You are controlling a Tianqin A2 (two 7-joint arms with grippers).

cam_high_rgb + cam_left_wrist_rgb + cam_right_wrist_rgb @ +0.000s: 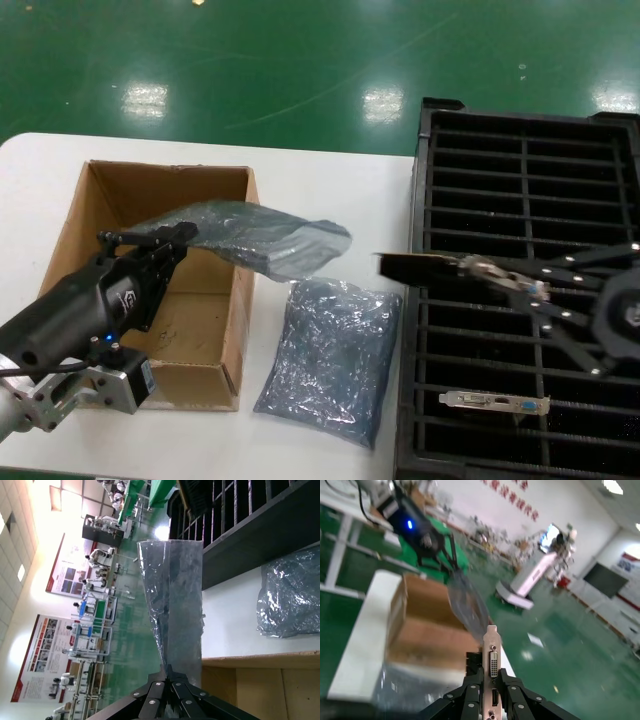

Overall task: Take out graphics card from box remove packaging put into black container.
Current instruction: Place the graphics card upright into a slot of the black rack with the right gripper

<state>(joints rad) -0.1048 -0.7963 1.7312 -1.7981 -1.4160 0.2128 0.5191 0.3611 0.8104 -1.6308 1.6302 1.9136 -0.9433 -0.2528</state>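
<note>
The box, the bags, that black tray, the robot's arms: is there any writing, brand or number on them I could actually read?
None can be read.
box: plain cardboard, no print.
left gripper: a pale mark on its body, too blurred to read.
packaging and black container: no lettering visible.
Wall posters in the left wrist view and red signs in the right wrist view: too small and blurred.

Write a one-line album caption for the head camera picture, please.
Left gripper holds the emptied packaging over the box; right gripper carries the graphics card above the black container.
</note>
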